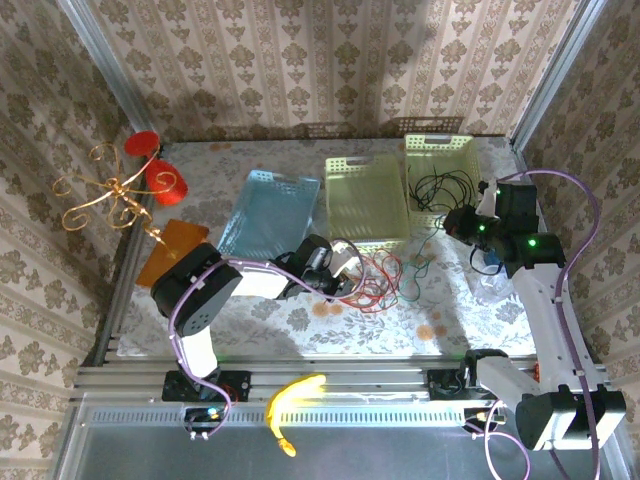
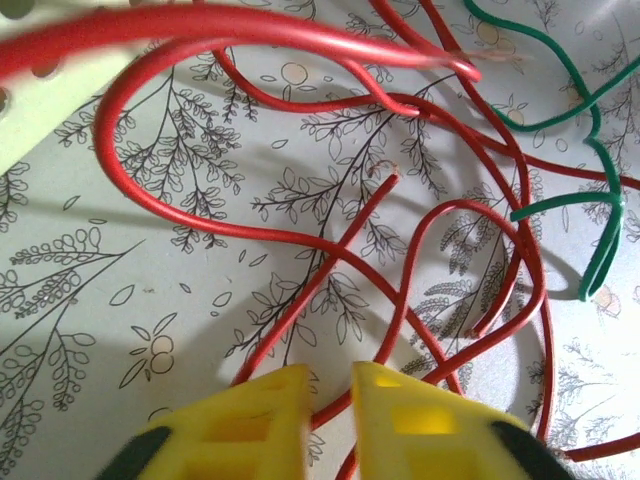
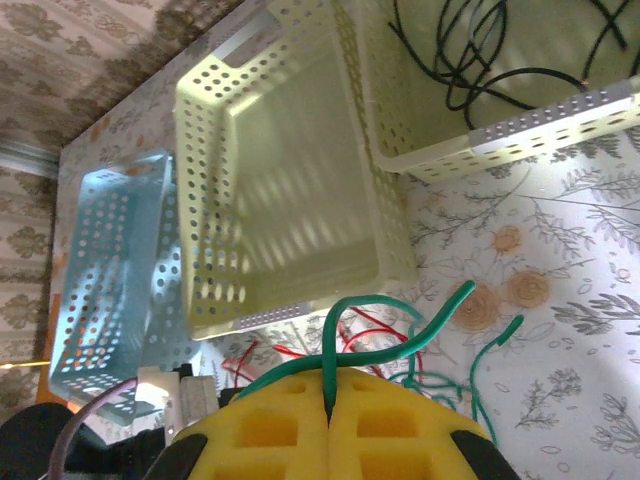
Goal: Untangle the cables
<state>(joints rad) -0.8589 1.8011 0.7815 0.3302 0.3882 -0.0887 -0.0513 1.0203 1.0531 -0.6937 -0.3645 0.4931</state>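
Sorting the wires apart seemed to be the step in hand. The thin, flexible black wire (image 1: 440,185) lay coiled inside the cream perforated plastic basket (image 1: 440,140) at the far right, well apart from the other two. The thin red wire (image 1: 372,280) lay in loose loops on the floral-cloth counter (image 1: 450,310), just in front of the pale green perforated plastic basket (image 1: 365,160). Strands of the thin green wire (image 3: 328,350) crossed it on its right side.

The right tool (image 3: 330,385) was closed on one strand of the green wire, which was pinched between its jaws. The left tool (image 2: 330,385) hung low over the red loops with its jaws parted by a narrow gap. Nothing looked gripped between them, though a red strand passed close under the tips.

In my judgement, the next move called for drawing the green wire slowly away from the red one while the left tool took hold of a red loop, so that the whole bundle did not follow.

Which wire lay over which at the crossings was hard to make out from above. The ends of the green wire were cut off in the left wrist view, and part of the black coil was cut off in the right wrist view.
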